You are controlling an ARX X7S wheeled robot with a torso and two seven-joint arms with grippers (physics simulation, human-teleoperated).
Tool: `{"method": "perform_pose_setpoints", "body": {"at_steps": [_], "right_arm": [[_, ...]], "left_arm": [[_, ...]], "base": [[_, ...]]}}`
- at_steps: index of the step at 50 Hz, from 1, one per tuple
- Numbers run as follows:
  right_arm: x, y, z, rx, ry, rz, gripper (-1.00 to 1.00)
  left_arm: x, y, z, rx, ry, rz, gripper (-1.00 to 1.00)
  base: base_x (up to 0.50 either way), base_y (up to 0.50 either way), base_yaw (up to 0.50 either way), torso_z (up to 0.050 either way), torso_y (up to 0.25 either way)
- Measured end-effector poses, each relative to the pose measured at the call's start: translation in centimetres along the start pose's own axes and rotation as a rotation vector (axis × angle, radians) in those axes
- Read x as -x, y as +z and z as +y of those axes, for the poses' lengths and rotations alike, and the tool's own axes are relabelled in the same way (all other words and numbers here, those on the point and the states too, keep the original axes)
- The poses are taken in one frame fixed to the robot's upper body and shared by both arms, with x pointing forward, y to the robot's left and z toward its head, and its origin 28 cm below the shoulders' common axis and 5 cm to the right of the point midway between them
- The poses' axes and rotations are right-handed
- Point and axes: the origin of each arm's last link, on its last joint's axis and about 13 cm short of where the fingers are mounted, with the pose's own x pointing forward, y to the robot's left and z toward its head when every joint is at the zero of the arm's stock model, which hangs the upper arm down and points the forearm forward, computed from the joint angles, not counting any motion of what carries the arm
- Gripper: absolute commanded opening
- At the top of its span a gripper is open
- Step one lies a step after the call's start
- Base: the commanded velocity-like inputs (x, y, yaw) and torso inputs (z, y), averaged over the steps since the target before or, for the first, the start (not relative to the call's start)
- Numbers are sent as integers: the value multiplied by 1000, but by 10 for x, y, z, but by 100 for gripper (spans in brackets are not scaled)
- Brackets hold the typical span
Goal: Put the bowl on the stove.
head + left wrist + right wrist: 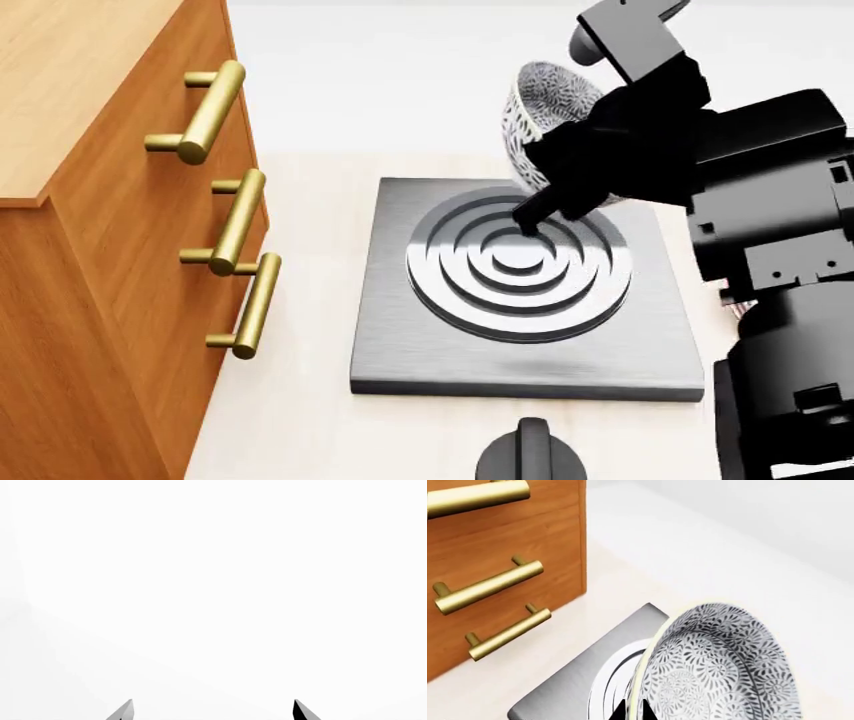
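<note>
Speckled grey-blue ceramic bowl (pixel 538 113) pinched at rim by right gripper (pixel 554 205), tilted, upper right, above ringed dark-grey metal stove (pixel 527 290) for lowering. Left gripper (pixel 212 711) spread, idle.

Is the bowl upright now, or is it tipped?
Tipped. The bowl hangs on its side over the stove, pinched at the rim by the right gripper; its patterned outside faces the wrist camera.

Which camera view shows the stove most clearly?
The head view: the whole stove shows there, slab and ringed burner, with the bowl tilted above it in the right gripper. The right wrist view shows only one corner. The left wrist view shows none.
</note>
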Motion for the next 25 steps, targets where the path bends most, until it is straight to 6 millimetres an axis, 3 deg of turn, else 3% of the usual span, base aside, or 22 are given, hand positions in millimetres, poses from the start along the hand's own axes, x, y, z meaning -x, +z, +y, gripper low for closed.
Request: {"method": "perform_pose_setpoints", "body": {"at_steps": [25], "right_arm": [[-22,-2,19,-51,-15,67,-100]], "left_arm": [[1,-2,1,-5,21,19,100]], "base": [[0,0,0,0,0]]}}
